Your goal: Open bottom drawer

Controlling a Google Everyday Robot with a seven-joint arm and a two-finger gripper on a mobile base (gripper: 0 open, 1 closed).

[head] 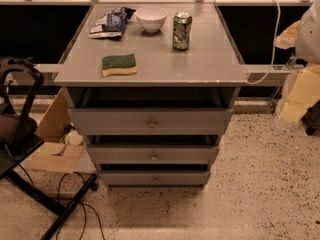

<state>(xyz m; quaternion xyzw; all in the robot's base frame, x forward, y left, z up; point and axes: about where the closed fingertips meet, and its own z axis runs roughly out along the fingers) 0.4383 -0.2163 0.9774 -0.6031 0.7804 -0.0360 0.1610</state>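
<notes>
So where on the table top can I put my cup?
The front right of the table top is bare, to the right of the sponge and in front of the can. The back is crowded with snack bags, bowl and can. The gripper is not in view.

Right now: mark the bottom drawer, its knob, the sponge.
bottom drawer (125,178), camera view, left half of its front.
knob (155,179), camera view, its middle.
sponge (119,62), camera view, green top face.
Pincer: nowhere in the camera view.

Arm (309,31) and jaws at right edge
</notes>
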